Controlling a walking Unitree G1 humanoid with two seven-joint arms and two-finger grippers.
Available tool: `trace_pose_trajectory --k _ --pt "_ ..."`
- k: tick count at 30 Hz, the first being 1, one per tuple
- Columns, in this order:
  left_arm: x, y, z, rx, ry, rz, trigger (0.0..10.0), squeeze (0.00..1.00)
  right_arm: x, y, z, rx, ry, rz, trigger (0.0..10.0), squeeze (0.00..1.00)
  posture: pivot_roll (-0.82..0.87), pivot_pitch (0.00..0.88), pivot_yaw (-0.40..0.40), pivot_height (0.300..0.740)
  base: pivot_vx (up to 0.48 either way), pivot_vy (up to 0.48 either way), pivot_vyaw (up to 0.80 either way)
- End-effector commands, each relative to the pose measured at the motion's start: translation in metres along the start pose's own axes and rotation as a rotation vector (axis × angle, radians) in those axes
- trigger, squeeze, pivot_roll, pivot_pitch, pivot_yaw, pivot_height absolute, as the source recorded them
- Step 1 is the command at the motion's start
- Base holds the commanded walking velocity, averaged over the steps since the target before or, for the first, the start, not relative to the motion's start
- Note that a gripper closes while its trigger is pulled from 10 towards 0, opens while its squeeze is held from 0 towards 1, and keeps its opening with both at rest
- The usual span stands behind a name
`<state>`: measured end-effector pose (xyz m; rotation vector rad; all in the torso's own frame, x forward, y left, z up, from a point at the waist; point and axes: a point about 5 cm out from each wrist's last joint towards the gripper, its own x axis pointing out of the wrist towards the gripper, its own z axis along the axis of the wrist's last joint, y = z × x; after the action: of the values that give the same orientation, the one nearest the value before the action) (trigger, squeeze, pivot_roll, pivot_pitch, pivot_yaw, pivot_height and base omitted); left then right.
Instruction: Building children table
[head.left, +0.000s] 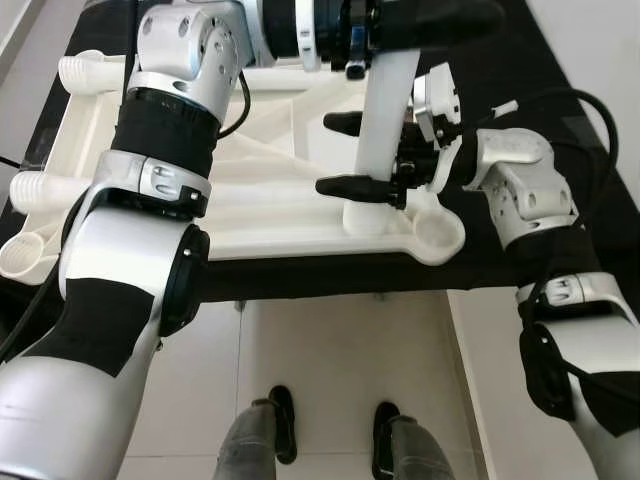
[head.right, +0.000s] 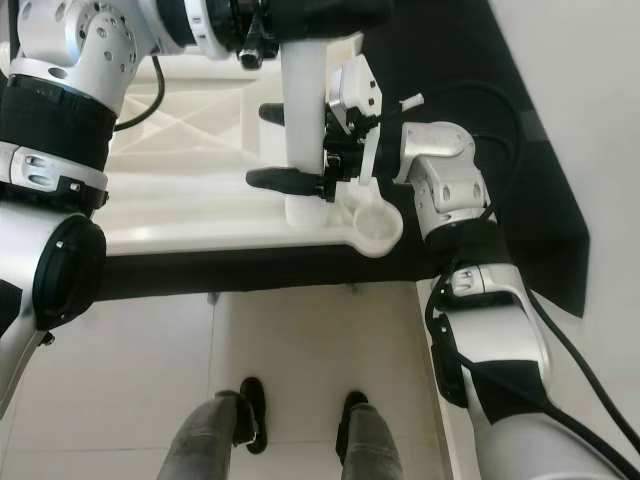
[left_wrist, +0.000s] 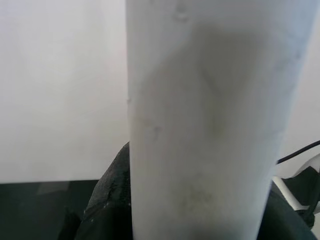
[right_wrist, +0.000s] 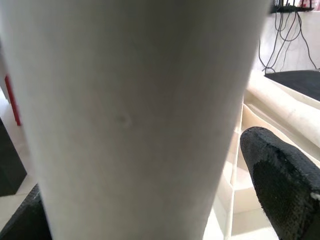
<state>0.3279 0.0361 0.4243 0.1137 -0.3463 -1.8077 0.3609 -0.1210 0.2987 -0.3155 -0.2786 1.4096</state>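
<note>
Leg (head.left: 380, 130) standing upright just beside the near right corner socket of the upturned white table (head.left: 270, 205), which is lying on the black tabletop (head.left: 560, 60) — that is what you are getting from the left eye view. Your left claw (head.left: 420, 20) is pinching the leg's top end; your right claw (head.left: 345, 155) is straddling it low down, black fingers (head.left: 350, 187) spread on either side. Right eye view: the empty round cup (head.right: 372, 222) at the corner is sitting just beside the leg's foot, so keep the leg plumb and move it right, over the cup, before pressing down. Left wrist view: the white leg is running between the dark pads. Right wrist view: one pad (right_wrist: 285, 185) is standing just clear, so close it before you push.
</note>
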Motion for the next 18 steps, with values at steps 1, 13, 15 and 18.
trace_pose_trajectory --k 1,13,15,18 --pt "0.057 -0.018 0.004 -0.086 -0.251 -0.330 0.0 0.00 0.055 0.020 0.003 -0.001 -0.080 0.150 10.0 0.00 0.02 0.225 0.016 0.740 0.000 0.000 0.00" --pt "0.048 -0.018 0.003 -0.045 -0.229 -0.374 0.0 0.00 0.052 0.029 0.000 0.052 -0.115 0.169 0.0 0.00 0.01 0.196 0.026 0.740 0.000 0.000 0.00" --pt "0.049 -0.018 0.002 -0.035 -0.221 -0.374 0.0 0.00 0.052 0.029 -0.001 0.057 -0.107 0.169 0.0 0.00 0.01 0.191 0.028 0.740 0.000 0.000 0.00" --pt "0.051 -0.018 0.000 -0.012 -0.199 -0.372 0.0 0.00 0.055 0.029 -0.003 0.055 -0.092 0.149 0.0 0.00 0.01 0.191 0.030 0.740 0.000 0.000 0.00"
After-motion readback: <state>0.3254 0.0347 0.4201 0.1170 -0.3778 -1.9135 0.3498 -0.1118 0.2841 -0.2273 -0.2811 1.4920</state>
